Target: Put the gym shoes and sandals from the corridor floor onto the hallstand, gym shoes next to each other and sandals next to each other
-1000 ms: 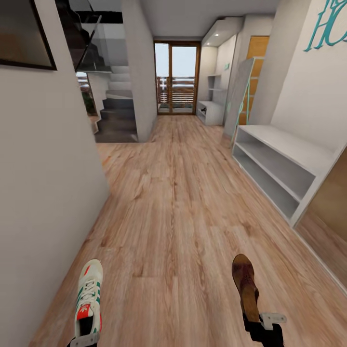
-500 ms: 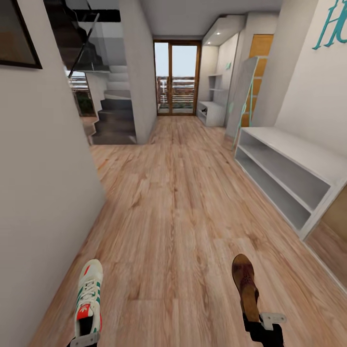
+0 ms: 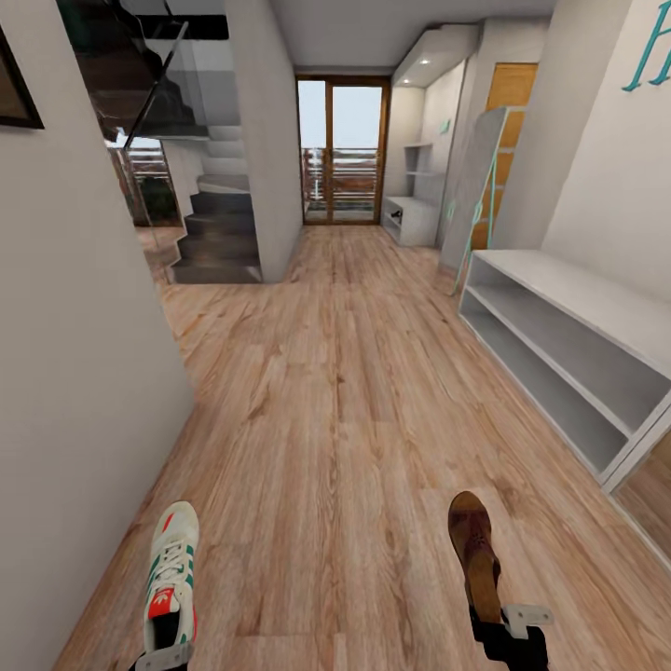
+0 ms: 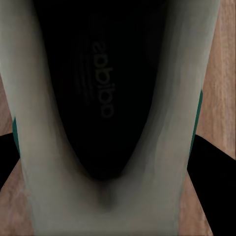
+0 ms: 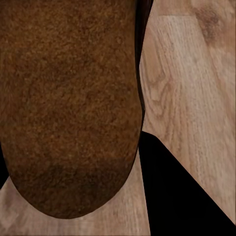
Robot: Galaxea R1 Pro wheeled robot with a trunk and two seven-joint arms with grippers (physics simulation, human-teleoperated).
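The left wrist view shows the gym shoe's (image 4: 105, 98) dark printed insole; the head view shows its green stripes, heel clamped by the left gripper (image 3: 163, 660). The right gripper (image 3: 508, 632) grasps a brown sandal (image 3: 475, 554).

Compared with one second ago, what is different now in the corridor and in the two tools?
The whole head view shifted: the white rack at the right and the stairs appear nearer, so the camera moved forward along the corridor, not the things. The left tool holds the sneaker and the right tool the sandal, as before.
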